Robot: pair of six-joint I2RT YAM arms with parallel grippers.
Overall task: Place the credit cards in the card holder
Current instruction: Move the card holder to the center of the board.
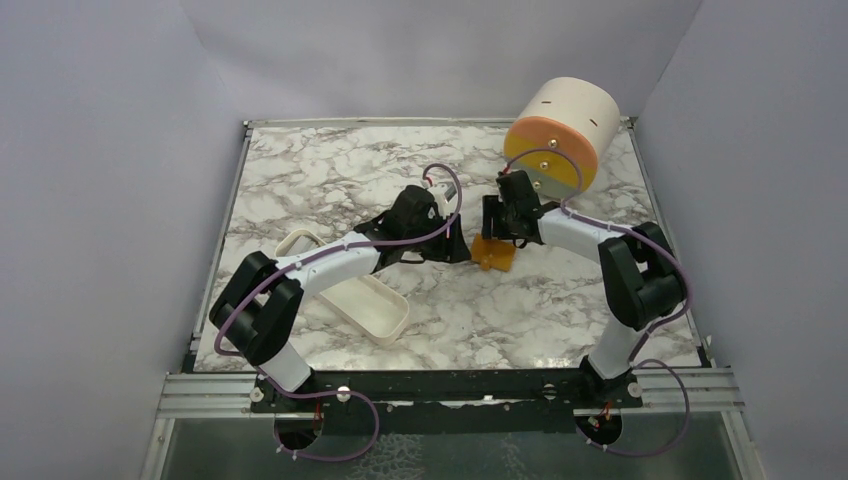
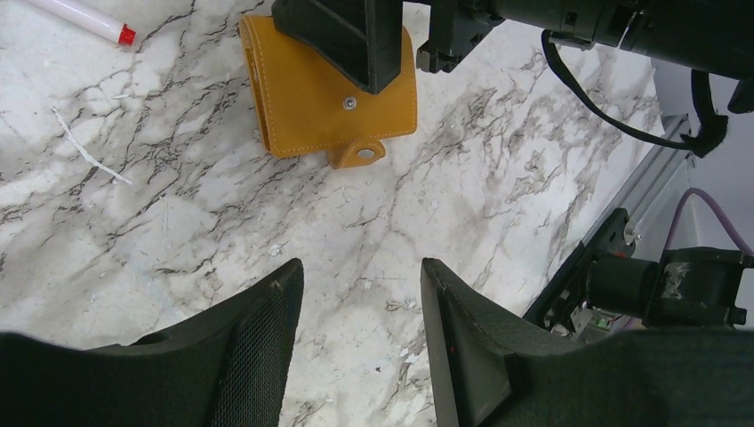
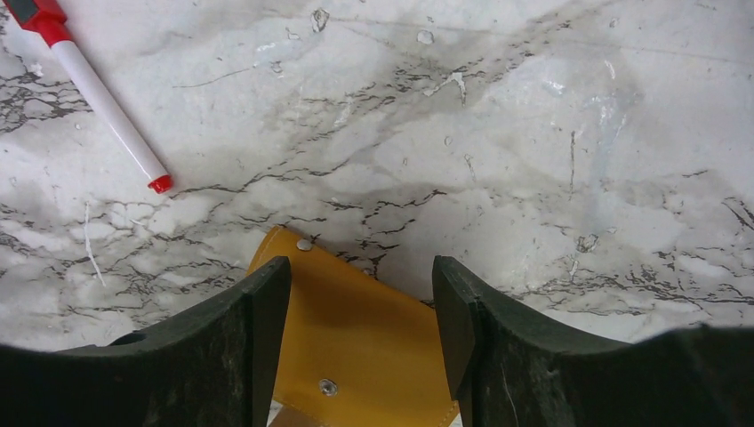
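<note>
White tray (image 1: 385, 318) front left on marble table (image 1: 330, 170), left hand (image 2: 360, 267) fingers apart, empty, near closed orange card holder (image 2: 302, 120), right hand (image 3: 360, 267) fingers apart above it, red-capped marker (image 3: 107, 107) beyond, cream-orange drum (image 1: 565, 115) far right

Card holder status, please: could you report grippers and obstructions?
Left gripper open, empty. Right gripper open over folded card holder. No cards visible. Marker clear.
</note>
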